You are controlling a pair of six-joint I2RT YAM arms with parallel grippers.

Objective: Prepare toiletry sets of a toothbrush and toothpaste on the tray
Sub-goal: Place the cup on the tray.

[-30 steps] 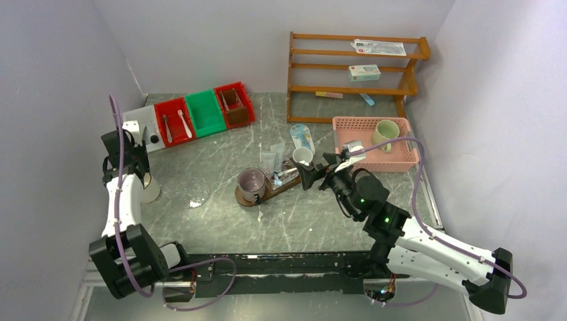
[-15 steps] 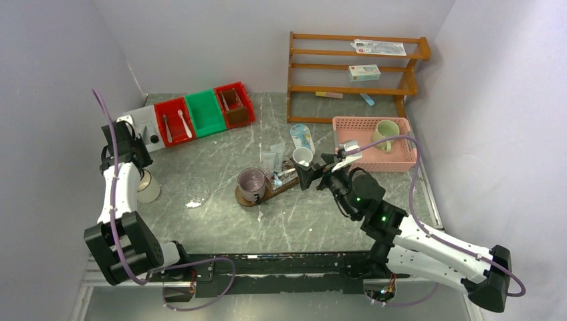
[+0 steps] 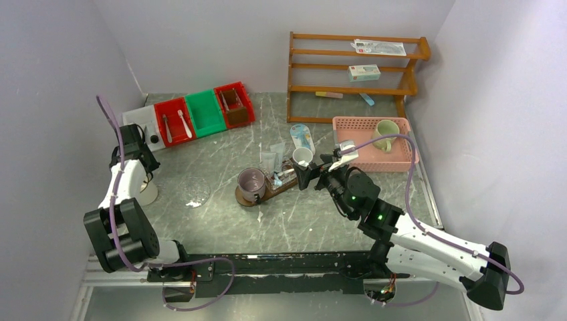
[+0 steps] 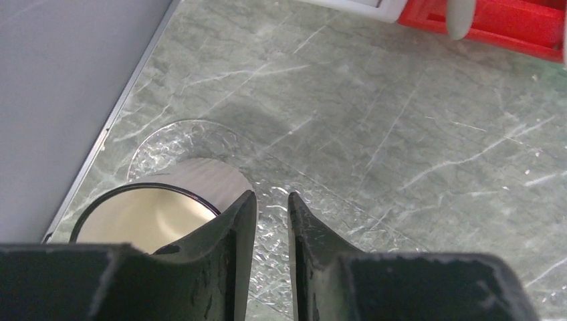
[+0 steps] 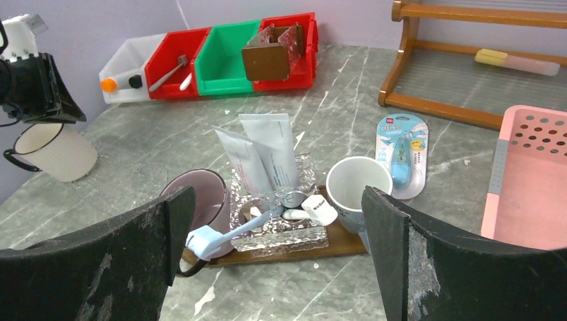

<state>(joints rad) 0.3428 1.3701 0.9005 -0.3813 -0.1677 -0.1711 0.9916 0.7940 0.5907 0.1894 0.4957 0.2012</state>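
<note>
Right gripper (image 5: 277,227) spread wide just right of the tray (image 3: 289,184), which carries two mugs and tubes. Left gripper (image 4: 267,214) nearly closed, empty, above cream cup (image 4: 150,224), far left of the tray.

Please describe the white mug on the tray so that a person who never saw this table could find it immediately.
Start at the pink basket on the right of the table, then look left to the brown tray in the middle. The white mug stands upright and empty on the tray's right end. The other mug on the tray is purple, at the left end.
</note>
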